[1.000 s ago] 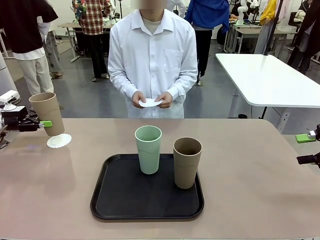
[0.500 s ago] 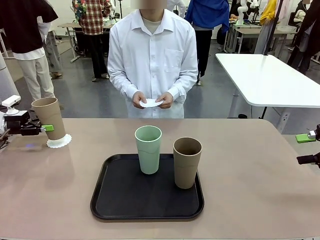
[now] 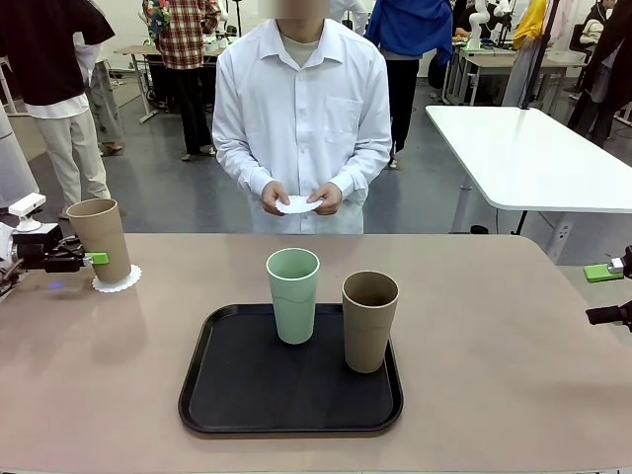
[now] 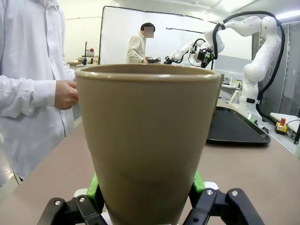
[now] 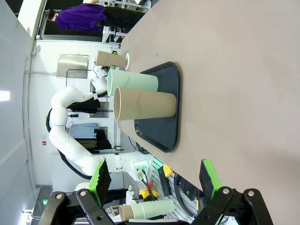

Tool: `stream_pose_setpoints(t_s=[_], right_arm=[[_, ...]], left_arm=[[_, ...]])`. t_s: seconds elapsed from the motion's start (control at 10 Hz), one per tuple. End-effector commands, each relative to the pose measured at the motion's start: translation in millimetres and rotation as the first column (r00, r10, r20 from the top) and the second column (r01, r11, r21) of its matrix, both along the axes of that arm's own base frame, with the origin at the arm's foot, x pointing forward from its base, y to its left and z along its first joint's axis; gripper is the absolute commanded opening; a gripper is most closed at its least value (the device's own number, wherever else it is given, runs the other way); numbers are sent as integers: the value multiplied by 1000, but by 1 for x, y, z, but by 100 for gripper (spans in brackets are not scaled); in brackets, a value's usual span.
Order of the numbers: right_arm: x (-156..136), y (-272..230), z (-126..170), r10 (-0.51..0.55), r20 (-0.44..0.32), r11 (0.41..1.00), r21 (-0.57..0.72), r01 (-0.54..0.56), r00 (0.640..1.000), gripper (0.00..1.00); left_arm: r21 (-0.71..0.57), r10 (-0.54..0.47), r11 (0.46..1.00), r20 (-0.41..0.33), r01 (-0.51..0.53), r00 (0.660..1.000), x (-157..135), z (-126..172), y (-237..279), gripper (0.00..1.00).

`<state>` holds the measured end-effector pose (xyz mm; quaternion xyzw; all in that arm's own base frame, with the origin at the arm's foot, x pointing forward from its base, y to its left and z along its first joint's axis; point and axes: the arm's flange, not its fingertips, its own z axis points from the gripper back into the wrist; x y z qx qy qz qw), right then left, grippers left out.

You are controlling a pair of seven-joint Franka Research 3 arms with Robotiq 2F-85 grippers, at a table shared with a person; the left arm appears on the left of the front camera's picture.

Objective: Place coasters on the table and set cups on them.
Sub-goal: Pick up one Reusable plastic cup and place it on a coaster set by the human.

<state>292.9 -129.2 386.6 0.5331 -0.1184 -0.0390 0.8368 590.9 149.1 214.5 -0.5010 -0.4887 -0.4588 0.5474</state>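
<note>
Apparently the upright tan cup [image 3: 99,235] is being lowered onto the coaster [image 3: 122,280], left hand [image 3: 95,259] clamped around it; right hand [image 5: 152,180] wide, empty, far off.

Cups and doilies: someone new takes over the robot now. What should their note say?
Left fingers: shut on a tall tan-brown tumbler, which is held just above a white lacy paper doily on the beige table, left side.
Right fingers: open, empty.
Pale mint tumbler and second tan tumbler: on the black tray.
Person: holds a white doily.
Done: one coaster.
To do: set this cup down, release, two more.
</note>
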Motion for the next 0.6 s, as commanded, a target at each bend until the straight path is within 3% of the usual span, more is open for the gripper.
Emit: stream_pose_setpoints(t_s=[0.0, 0.5], right_arm=[[2, 1, 0, 2, 7, 1000, 14, -2, 1000, 100], [2, 1, 0, 2, 7, 1000, 14, -2, 1000, 100]], left_arm=[[6, -25, 1000, 19, 25, 999, 3, 0, 2, 84], [13, -53, 998, 18, 53, 998, 1, -8, 1, 84]])
